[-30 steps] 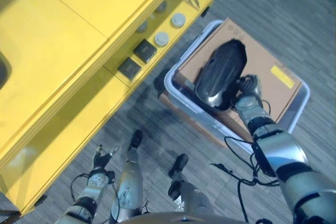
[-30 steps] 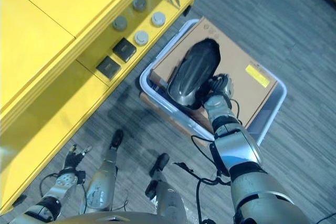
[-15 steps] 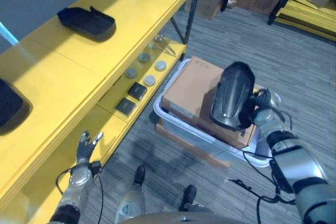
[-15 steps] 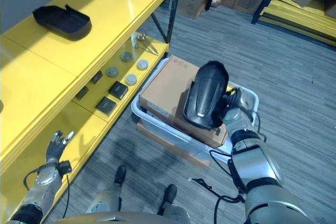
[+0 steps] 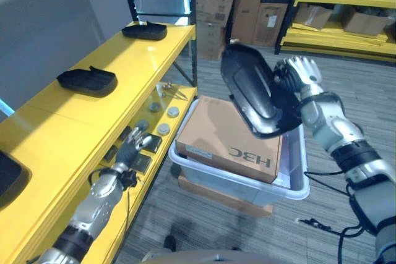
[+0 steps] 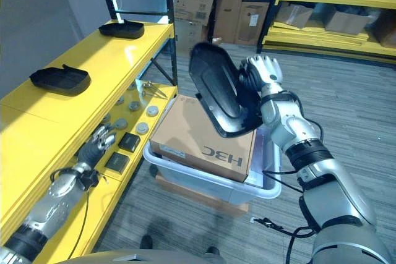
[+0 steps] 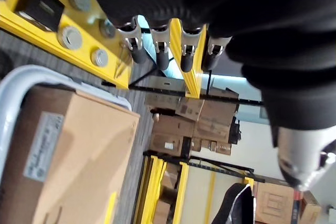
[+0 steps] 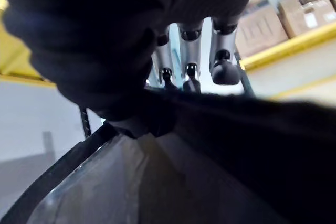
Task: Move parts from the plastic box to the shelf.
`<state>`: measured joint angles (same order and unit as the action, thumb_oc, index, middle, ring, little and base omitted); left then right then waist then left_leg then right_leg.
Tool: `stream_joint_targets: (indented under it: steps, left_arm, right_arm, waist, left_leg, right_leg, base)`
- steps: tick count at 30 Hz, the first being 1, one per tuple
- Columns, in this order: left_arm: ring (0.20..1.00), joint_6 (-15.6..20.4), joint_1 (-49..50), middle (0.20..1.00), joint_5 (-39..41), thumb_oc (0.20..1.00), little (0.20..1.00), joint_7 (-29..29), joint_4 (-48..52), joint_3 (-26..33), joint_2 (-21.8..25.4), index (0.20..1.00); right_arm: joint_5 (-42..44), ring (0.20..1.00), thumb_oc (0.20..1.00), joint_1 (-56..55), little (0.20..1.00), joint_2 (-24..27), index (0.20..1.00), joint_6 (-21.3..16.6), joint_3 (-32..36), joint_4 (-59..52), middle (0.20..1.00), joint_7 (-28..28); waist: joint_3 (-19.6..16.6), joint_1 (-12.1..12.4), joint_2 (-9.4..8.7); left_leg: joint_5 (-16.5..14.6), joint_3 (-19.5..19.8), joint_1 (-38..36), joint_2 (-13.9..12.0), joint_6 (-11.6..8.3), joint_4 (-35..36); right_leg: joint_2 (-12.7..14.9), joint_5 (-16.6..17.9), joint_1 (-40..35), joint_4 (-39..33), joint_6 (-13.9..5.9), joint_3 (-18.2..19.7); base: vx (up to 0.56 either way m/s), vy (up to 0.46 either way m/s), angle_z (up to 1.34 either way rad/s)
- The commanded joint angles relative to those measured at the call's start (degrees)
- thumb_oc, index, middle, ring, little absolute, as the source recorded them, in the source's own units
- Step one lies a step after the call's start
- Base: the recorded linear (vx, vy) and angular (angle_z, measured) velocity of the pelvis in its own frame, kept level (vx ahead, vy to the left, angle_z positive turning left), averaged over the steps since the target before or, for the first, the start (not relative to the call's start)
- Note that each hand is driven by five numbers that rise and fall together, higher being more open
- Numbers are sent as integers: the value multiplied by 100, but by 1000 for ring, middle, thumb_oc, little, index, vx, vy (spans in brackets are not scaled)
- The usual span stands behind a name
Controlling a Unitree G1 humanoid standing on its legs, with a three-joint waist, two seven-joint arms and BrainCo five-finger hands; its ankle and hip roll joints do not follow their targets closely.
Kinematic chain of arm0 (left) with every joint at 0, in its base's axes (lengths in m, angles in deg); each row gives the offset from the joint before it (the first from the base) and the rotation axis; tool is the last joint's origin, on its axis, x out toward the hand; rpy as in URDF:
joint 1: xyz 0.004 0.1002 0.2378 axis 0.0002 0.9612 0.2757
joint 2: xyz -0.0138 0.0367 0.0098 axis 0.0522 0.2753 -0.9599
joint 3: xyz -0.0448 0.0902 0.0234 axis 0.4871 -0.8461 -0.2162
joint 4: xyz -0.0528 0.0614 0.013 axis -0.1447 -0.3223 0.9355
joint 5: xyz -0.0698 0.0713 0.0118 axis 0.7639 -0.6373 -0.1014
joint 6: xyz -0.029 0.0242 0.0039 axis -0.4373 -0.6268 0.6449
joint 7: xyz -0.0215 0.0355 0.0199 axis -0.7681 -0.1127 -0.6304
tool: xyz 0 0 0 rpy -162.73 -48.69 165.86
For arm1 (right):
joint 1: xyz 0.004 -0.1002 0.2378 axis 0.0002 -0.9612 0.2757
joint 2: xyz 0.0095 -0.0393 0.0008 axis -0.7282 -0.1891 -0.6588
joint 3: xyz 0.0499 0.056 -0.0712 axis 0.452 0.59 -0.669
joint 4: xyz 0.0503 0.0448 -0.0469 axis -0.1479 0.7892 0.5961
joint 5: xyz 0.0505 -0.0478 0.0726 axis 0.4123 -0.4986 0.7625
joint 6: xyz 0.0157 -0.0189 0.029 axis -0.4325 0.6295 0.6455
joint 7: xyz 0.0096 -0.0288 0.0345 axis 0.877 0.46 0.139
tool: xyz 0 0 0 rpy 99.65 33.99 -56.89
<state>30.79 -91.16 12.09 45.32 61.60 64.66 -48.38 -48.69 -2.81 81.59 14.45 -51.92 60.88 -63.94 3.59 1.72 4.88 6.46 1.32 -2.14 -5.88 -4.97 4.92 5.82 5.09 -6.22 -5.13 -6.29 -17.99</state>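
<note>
Yellow metal shelf (image 5: 93, 112): black moulded trays laid out on top. Left hand (image 5: 131, 148), fingers straight and empty, hovers by its lower tier. Right hand (image 6: 263, 75) clamps the glossy black curved part (image 6: 219, 97), lifted above the white plastic box (image 6: 210, 183) for transfer.

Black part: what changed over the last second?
The right hand has lifted the black part off the cardboard box in the plastic box and holds it in the air. The left hand has risen beside the yellow shelf, open. The boxes stayed put; the camera tilted up.
</note>
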Motion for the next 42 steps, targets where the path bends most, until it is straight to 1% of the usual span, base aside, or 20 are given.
stream_joint_targets:
  steps: [1, 3, 5, 6, 8, 12, 15, 21, 30, 34, 39, 40, 41, 42]
  left_arm:
    - [1000, 226, -570, 1000, 337, 1000, 1000, 163, -64, -235, 90, 1000]
    - [1000, 204, -735, 1000, 519, 1000, 1000, 257, -123, -288, -107, 1000]
    - [1000, 176, -860, 1000, 480, 1000, 1000, 350, -205, -347, -287, 1000]
    - [1000, 176, -860, 1000, 480, 1000, 1000, 350, -205, -347, -287, 1000]
    - [1000, 168, -1044, 1000, 478, 1000, 1000, 476, -333, -463, -535, 1000]
    - [1000, 148, -1248, 1000, 630, 1000, 1000, 540, -382, -580, -738, 1000]
    - [1000, 141, -1348, 1000, 749, 1000, 1000, 554, -346, -629, -777, 1000]
    - [1000, 135, -1858, 1000, 846, 1000, 1000, 600, -471, -853, -979, 1000]
    - [1000, 85, -2204, 1000, 890, 1000, 1000, 432, -517, -1097, -957, 1000]
    - [1000, 82, -2363, 1000, 861, 1000, 1000, 474, -672, -1157, -1029, 1000]
    - [1000, 95, -2463, 1000, 804, 1000, 1000, 628, -901, -1127, -1165, 1000]
    - [275, 117, -2506, 275, 727, 275, 275, 771, -994, -1050, -1214, 275]
    - [200, 144, -2511, 200, 696, 200, 200, 809, -990, -1014, -1209, 200]
    - [200, 184, -2507, 200, 637, 200, 200, 853, -994, -962, -1219, 200]
  right_arm:
    - [-184, 200, 200, 190, 200, 82, 200, -118, 217, -196, 200, 462]
    - [-238, 200, 200, 86, 200, -9, 200, -112, 336, -469, 200, 515]
    - [-294, 200, 200, 14, 200, -112, 200, -114, 430, -696, 200, 535]
    - [-294, 200, 200, 14, 200, -112, 200, -114, 430, -696, 200, 535]
    - [-341, 200, 200, -24, 200, -278, 200, -115, 490, -959, 200, 567]
    - [-392, 200, 200, -2, 200, -505, 200, -131, 431, -1159, 200, 609]
    - [-455, 200, 200, 46, 200, -601, 200, -128, 345, -1163, 200, 594]
    - [-542, 200, 200, 228, 200, -1050, 200, -131, -34, -1007, 200, 506]
    - [-662, 200, 200, 500, 200, -1449, 200, -322, -719, -846, 200, 186]
    - [-701, 200, 200, 592, 200, -1607, 200, -429, -985, -1038, 200, 59]
    - [-513, 200, 200, 584, 200, -1791, 200, -545, -1088, -1404, 200, -42]
    - [-340, 200, 200, 505, 200, -1930, 200, -626, -1081, -1708, 200, -85]
    - [-259, 200, 200, 464, 200, -1962, 200, -660, -1090, -1795, 200, -134]
    - [-263, 200, 200, 424, 200, -1964, 200, -702, -1155, -1894, 200, -180]
  waist:
    - [-270, 88, -458]
    - [-293, 63, -456]
    - [-322, 39, -456]
    - [-322, 39, -456]
    - [-333, 26, -460]
    - [-343, 20, -463]
    - [-344, 30, -474]
    - [-336, 53, -519]
    - [-313, 121, -561]
    - [-315, 145, -589]
    - [-294, 150, -612]
    - [-273, 149, -616]
    - [-267, 150, -624]
    - [-256, 153, -630]
  left_leg:
    - [-778, -41, -236, -78, 22, 8]
    - [-800, -41, -281, -80, 35, 8]
    - [-821, -57, -319, -72, 46, 8]
    - [-821, -57, -319, -72, 46, 8]
    - [-840, -52, -357, -64, 62, 8]
    - [-859, -48, -389, -66, 72, 8]
    - [-863, -44, -390, -67, 74, 8]
    - [-899, -12, -440, -56, 90, 8]
    - [-905, 31, -492, -61, 96, 8]
    - [-896, 56, -482, -61, 94, 8]
    - [-889, 67, -465, -55, 100, 8]
    - [-879, 73, -439, -56, 99, 8]
    - [-872, 73, -432, -57, 98, 8]
    - [-871, 71, -428, -60, 98, 8]
  right_leg:
    - [335, -713, -218, 12, -320, -152]
    - [324, -732, -252, 12, -306, -142]
    - [319, -742, -268, 12, -305, -127]
    - [319, -742, -268, 12, -305, -127]
    - [314, -746, -302, 12, -295, -101]
    - [313, -748, -333, 12, -288, -99]
    - [312, -748, -344, 12, -286, -107]
    - [316, -759, -401, 12, -276, -104]
    - [324, -755, -464, 14, -268, -130]
    - [317, -756, -461, 18, -267, -146]
    - [311, -755, -445, 25, -255, -143]
    - [308, -752, -418, 32, -245, -137]
    - [308, -749, -411, 32, -245, -139]
    - [310, -752, -409, 33, -242, -147]
  base:
    - [13, -32, -7]
    - [5, -15, -1]
    - [6, -5, -2]
    - [10, -17, -3]
    - [0, 0, 0]
    - [0, 0, 0]
    - [0, 0, 0]
    - [-6, -5, 2]
    - [0, 0, 0]
    - [0, 0, 0]
    - [0, 0, 0]
    - [0, 0, 0]
    - [0, 0, 0]
    - [0, 0, 0]
